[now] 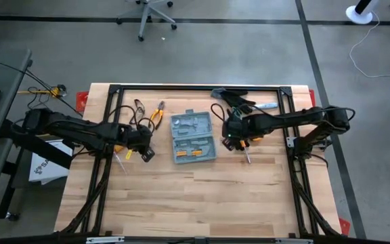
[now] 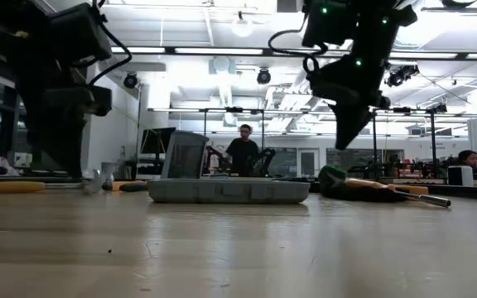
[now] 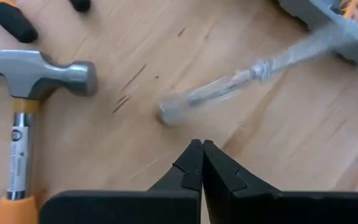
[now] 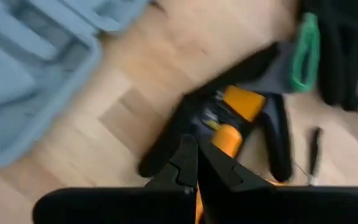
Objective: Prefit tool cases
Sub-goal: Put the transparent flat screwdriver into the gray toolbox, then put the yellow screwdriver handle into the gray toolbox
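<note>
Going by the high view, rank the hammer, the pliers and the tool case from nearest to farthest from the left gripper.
1. Hammer, right beside the left gripper, on its outer side.
2. Pliers, farther back on the table.
3. Tool case, open at the table's middle.

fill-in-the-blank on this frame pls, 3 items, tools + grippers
1. The tool case lies between the two arms with its lid ____.
2. In the left wrist view, the left gripper is ____, with nothing between its fingers.
3. The tool with the orange handle beside the left gripper is a ____.

Missing words: open; shut; hammer
</note>
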Controlling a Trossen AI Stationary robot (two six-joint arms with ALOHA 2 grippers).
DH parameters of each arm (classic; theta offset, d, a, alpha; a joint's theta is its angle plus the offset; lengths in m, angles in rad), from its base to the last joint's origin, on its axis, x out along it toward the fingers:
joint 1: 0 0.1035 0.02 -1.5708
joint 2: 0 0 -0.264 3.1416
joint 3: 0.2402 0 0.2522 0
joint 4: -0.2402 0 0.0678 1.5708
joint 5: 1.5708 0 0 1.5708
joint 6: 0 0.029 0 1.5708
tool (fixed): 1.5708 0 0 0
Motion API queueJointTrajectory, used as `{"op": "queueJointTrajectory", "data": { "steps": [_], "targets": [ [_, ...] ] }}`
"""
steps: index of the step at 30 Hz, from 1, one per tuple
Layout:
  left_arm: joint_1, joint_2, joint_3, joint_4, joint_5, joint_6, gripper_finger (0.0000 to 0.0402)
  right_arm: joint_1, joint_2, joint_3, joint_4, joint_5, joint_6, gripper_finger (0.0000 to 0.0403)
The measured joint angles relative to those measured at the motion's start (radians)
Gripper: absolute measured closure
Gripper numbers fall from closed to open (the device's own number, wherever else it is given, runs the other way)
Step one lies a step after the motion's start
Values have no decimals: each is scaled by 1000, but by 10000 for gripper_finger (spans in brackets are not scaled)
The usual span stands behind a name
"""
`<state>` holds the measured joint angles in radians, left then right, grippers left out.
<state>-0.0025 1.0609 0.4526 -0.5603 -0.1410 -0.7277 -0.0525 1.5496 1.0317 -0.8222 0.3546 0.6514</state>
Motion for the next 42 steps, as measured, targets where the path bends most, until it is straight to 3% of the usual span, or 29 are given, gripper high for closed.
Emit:
{"op": "queueJointTrajectory", "data": {
  "steps": [3, 7, 16, 20, 25, 31, 33, 37, 42],
  "targets": [
    [12, 0, 0, 9, 9, 16, 399, 0, -1, -12, -21, 39, 60, 402],
    [17, 0, 0, 34, 28, 24, 374, 6, -12, -106, 1, 38, 192, 384],
    [17, -1, 0, 69, 53, 39, 300, 98, -101, -323, 192, -127, 388, 287],
    [17, -1, 0, 69, 29, 41, 276, 157, -123, -377, 214, -127, 504, 256],
    [17, -1, 0, 71, 1, 52, 266, 193, -123, -425, 225, -120, 587, 246],
    [17, -1, 0, 71, -4, 52, 266, 220, -104, -447, 240, -62, 661, 259],
    [17, -1, 0, 70, -8, 52, 266, 220, -87, -447, 235, -48, 688, 286],
    [17, -1, 0, 71, -8, 52, 266, 224, -67, -449, 254, -12, 700, 382],
    [17, -1, 0, 71, -6, 52, 266, 236, -85, -452, 281, -5, 718, 395]
  ]
}}
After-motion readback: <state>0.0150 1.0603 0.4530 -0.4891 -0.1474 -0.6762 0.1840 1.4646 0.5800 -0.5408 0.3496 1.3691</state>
